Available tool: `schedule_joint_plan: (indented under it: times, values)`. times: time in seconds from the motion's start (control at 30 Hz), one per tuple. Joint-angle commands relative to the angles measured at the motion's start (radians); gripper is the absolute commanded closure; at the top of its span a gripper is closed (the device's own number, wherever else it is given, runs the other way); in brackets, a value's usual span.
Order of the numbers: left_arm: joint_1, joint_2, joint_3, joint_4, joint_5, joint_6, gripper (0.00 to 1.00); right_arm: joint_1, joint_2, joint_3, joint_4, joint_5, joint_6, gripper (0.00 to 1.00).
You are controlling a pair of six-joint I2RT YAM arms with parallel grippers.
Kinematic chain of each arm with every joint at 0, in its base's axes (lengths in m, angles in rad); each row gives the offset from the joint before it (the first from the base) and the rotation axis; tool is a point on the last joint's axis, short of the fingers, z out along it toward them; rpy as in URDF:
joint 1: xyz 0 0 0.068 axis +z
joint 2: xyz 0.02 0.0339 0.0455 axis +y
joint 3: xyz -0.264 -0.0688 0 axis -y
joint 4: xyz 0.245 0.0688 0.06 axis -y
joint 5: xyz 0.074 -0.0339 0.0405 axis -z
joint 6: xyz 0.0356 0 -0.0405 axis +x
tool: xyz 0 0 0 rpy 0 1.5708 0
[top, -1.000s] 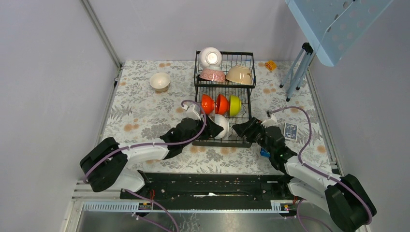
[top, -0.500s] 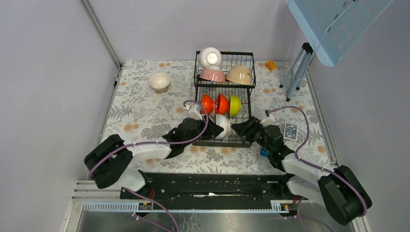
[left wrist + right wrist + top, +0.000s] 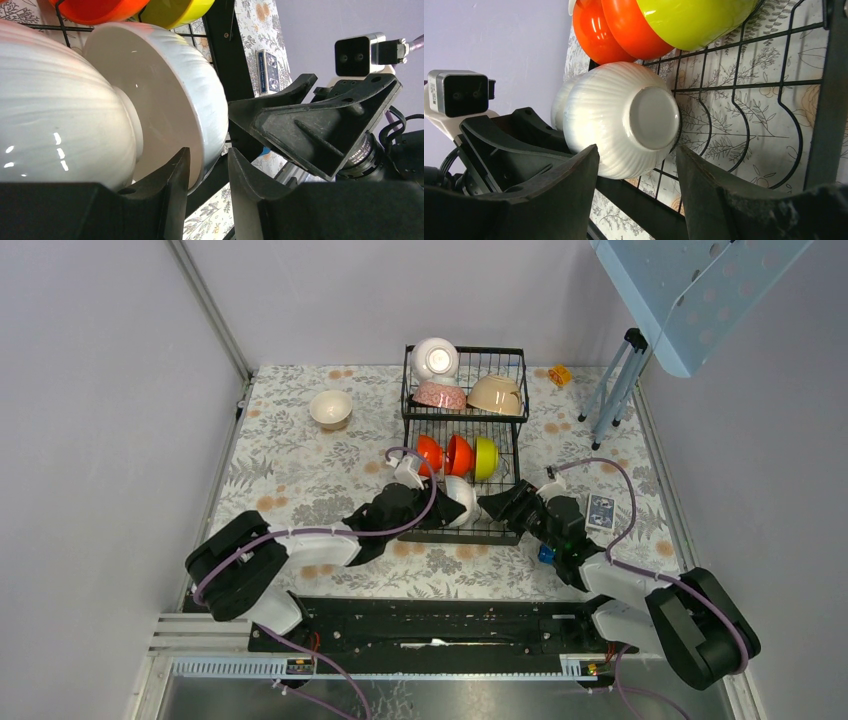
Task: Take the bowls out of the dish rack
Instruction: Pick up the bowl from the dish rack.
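Noted left jaws narrow astride white bowl [image 3: 165, 90] rim, clamp unclear; right jaws wide around same bowl.

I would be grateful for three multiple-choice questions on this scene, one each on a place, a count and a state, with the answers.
1. Where does the cream bowl stand?
A. On the table, left of the dish rack.
B. Inside the rack.
C. By the right arm's base.

2. How many orange-red bowls sit in the lower tray?
A. One.
B. Two.
C. Four.

3. How does the right gripper stand?
A. Shut, empty.
B. Shut on an orange-red bowl.
C. Open, fingers either side of a white bowl.

Answers: 1 A, the top view shows it on the table apart from the rack; 2 B, two stand beside the yellow-green bowl; 3 C, its fingers stand wide apart around the bowl.
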Motion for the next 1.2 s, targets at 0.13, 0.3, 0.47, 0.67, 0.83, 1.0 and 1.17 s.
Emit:
schedule_joint_plan:
  times: [0.13, 0.3, 0.47, 0.67, 0.83, 1.0, 1.17]
  values:
    - [-0.006, 0.029, 0.053, 0.126, 0.059, -0.009, 0.66, -0.01, 0.049, 0.004, 0.112, -0.074, 0.014, 0.38]
    - [-0.005, 0.038, 0.052, 0.145, 0.063, -0.014, 0.71, -0.011, 0.084, 0.007, 0.145, -0.101, 0.024, 0.41]
    - [-0.006, 0.041, 0.045, 0.166, 0.07, -0.017, 0.81, -0.01, 0.089, -0.007, 0.167, -0.107, 0.033, 0.43]
    - [-0.004, 0.039, 0.035, 0.181, 0.07, -0.018, 0.91, -0.01, 0.029, -0.019, 0.119, -0.097, 0.019, 0.43]
    - [-0.004, 0.041, 0.027, 0.204, 0.074, -0.017, 1.0, -0.01, -0.073, -0.016, 0.024, -0.079, -0.014, 0.43]
    - [-0.005, 0.034, 0.026, 0.228, 0.082, -0.001, 1.0, -0.01, -0.215, -0.018, -0.113, -0.058, -0.063, 0.4]
    - [-0.005, 0.023, 0.033, 0.242, 0.097, 0.03, 1.0, -0.01, -0.38, -0.013, -0.287, -0.026, -0.117, 0.31]
